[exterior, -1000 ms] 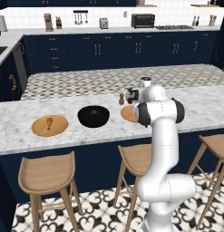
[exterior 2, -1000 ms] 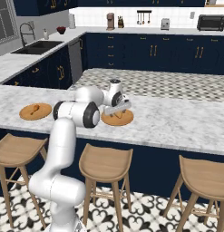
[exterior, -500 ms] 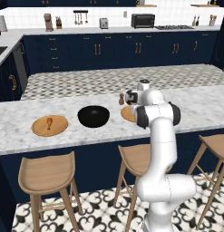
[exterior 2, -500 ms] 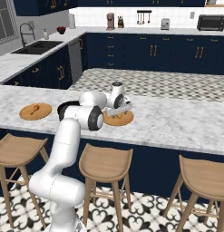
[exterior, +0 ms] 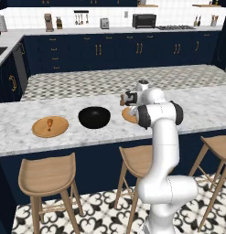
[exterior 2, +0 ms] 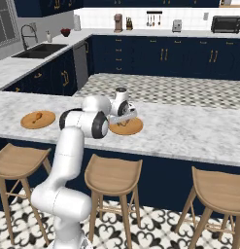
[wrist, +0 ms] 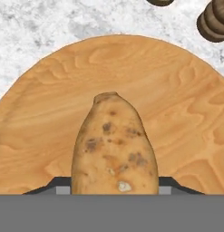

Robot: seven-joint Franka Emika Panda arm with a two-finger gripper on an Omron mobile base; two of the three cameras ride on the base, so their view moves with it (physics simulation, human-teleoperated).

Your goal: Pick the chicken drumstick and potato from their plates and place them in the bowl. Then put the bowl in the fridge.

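Note:
The potato (wrist: 114,145) lies lengthwise on the right wooden plate (wrist: 177,113), which also shows in both base views (exterior: 127,115) (exterior 2: 127,128). My gripper (wrist: 114,183) is down on that plate, its dark fingertips (wrist: 56,186) pressed against both sides of the potato. The hand (exterior: 131,97) (exterior 2: 124,116) hangs low over the island counter. The black bowl (exterior: 94,117) stands just left of this plate. Further left, the chicken drumstick (exterior: 49,123) (exterior 2: 38,115) rests on the other plate (exterior: 59,129) (exterior 2: 29,122). The fridge is out of view.
Dark brown shakers (wrist: 214,20) stand on the marble just beyond the right plate. Wooden stools (exterior: 48,176) (exterior 2: 114,172) line the island's near side. Dark navy cabinets and a back counter with small appliances lie behind.
The hand has sunk a little onto the right plate, and the jaws have closed in from wide open to the potato's sides. Bowl, plates and drumstick have not moved.

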